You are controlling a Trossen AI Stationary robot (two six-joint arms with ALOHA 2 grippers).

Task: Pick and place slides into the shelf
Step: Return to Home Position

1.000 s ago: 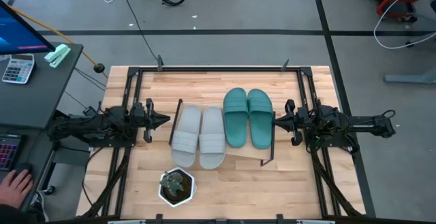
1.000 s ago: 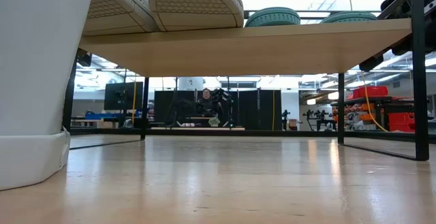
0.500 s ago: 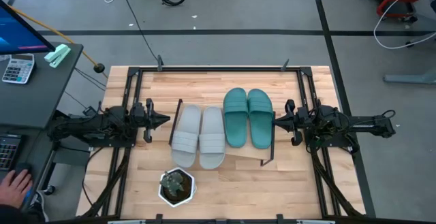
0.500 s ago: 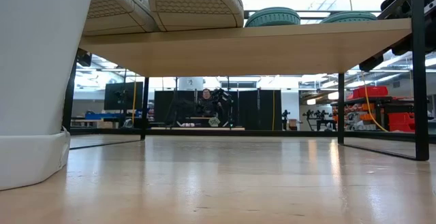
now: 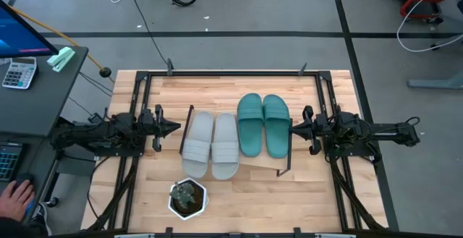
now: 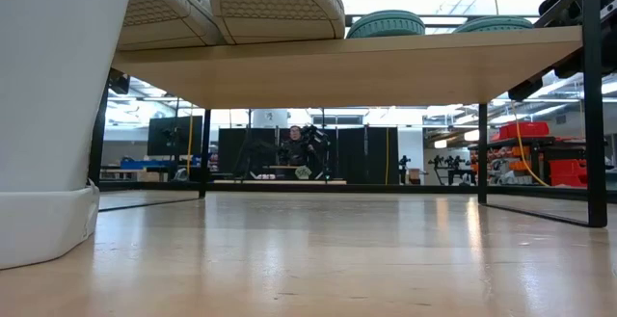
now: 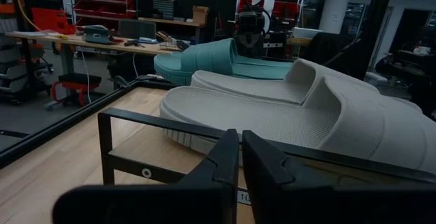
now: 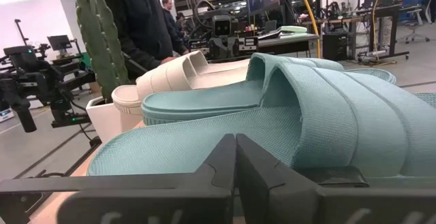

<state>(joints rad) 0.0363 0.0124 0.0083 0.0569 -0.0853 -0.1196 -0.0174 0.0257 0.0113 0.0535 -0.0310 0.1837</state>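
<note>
No change against the pictures from a second and half a second ago: same arm poses, same slide positions. Read as motion finished, or nearly so.

Far left, off the table (image 5: 217, 90): a person's hand (image 5: 16, 194) at a desk (image 5: 43, 86), clear of the work.

Left gripper (image 5: 173, 126): parked at the table's left side, just beside the shelf's left end and pointing at it. Fingers (image 7: 221, 163) drawn together to a thin slit, nothing held.

Shelf (image 6: 366, 66): mid-table, all four slides on top, side by side.

Grey pair (image 5: 211, 145): on the shelf's left half, set nearer the front. Ends hanging past the front edge in the low view. Touching each other, flat, straps up.

Pot (image 5: 188, 198): on the table in front of the grey pair, apart from the shelf.

Teal pair (image 5: 263, 124): on the right half, set further back, just beside the grey pair, flat.

Right gripper (image 5: 293, 129): mirrored at the shelf's right end, fingers (image 8: 218, 163) pressed together, empty.

Judgement: placing done, no slide left on the table to pick. Both arms apparently at their rest pose already. Only possible worry the grey overhang, though no sign of tipping.
</note>
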